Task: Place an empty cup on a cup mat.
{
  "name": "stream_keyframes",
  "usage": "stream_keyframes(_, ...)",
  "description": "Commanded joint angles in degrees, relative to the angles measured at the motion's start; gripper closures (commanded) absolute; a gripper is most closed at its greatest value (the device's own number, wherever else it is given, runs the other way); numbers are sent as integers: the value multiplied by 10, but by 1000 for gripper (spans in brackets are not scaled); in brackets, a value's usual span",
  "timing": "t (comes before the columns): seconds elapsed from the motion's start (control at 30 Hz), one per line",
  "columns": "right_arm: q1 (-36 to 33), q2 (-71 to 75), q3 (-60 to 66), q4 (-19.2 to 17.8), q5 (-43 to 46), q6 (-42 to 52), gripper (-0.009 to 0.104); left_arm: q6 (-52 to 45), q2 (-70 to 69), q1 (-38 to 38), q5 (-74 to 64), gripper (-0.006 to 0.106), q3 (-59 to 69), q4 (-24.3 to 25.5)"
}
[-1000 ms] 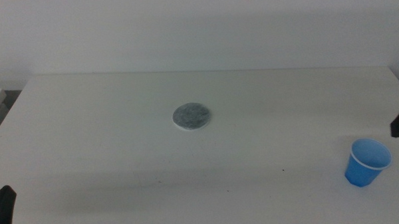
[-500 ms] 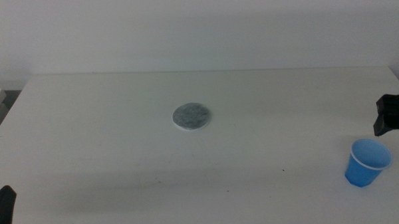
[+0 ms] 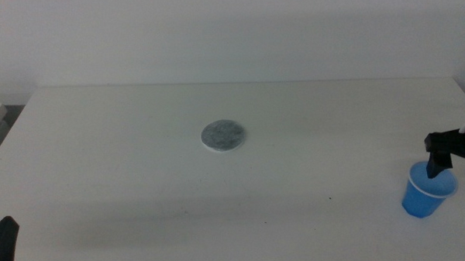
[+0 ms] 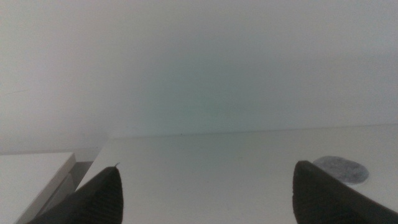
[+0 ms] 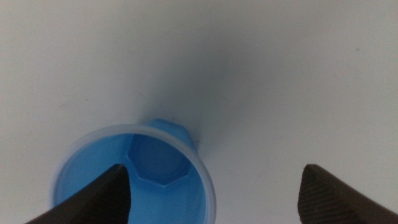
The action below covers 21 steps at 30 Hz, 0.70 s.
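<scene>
The right gripper (image 3: 439,163) has come over the cup (image 3: 427,189), jaws spread; only its wrist view shows the cup's empty inside.

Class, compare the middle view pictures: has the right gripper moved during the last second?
Yes. The right gripper has come in from the table's right edge, leftward and down toward the cup, which has stayed put; its open jaws now straddle the rim.

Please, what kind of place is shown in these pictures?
Probably a robot test bench, not a home: a bare white table before a plain wall, holding only a blue cup and a cup mat.
</scene>
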<state>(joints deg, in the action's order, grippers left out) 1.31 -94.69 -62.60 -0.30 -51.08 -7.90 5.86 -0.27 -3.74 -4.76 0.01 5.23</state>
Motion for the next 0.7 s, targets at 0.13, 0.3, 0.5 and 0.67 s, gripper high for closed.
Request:
stream_keyframes(0.13, 5, -37, -4, -4, 0, -2, 5, 0, 3, -2, 7, 7, 0, -1)
stream_keyframes(0.3, 5, -60, -3, -4, 0, -2, 13, 1, 3, -2, 7, 7, 0, -1)
stream_keyframes(0.5, 5, -69, -3, -2, 0, -15, 34, 2, 3, -2, 7, 7, 0, -1)
stream_keyframes(0.67, 5, -69, -3, 3, 0, -15, 66, 2, 3, -2, 7, 7, 0, -1)
